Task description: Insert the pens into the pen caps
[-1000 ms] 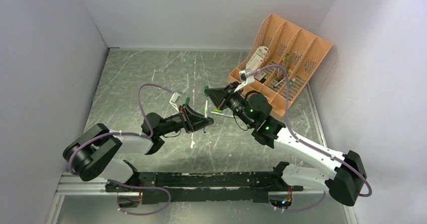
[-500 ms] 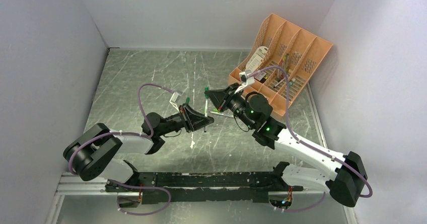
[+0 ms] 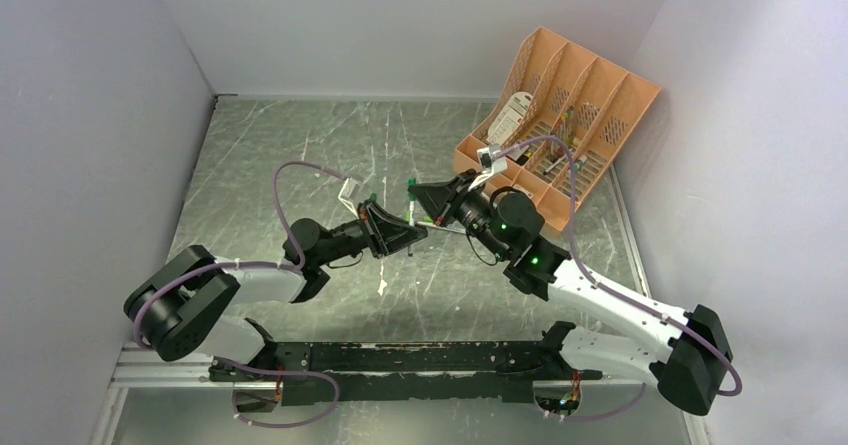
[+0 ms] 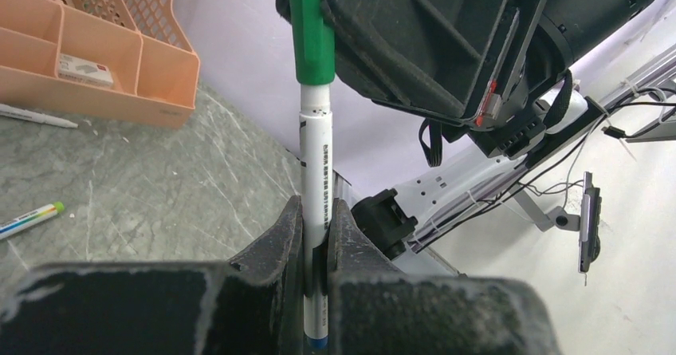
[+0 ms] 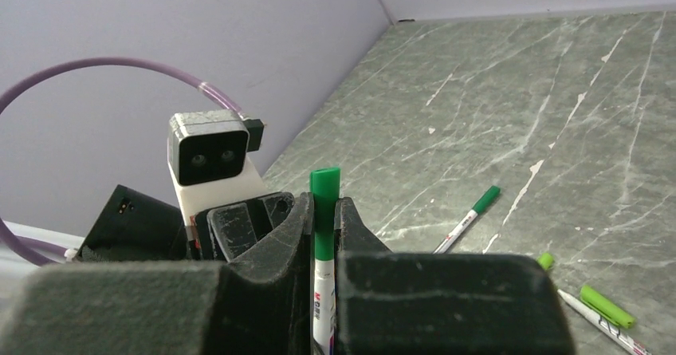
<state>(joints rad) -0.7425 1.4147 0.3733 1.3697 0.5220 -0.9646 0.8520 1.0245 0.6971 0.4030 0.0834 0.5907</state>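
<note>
Pen (image 4: 316, 171) is in mid-air over the centre of the worktop (image 3: 300, 145), tip end inside a green cap (image 4: 309, 28). L gripper (image 4: 317, 235) is clamped on the barrel and R gripper (image 5: 324, 211) is clamped on the cap. One part each, prob. so they can be pushed together along one line. A pale collar shows below the cap, so seating looks incomplete. Both arms reach inward w/ wrists angled toward each other, grippers close together.

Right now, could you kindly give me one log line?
left claw: shut on pen; right claw: shut on cap; cap over pen tip
</note>
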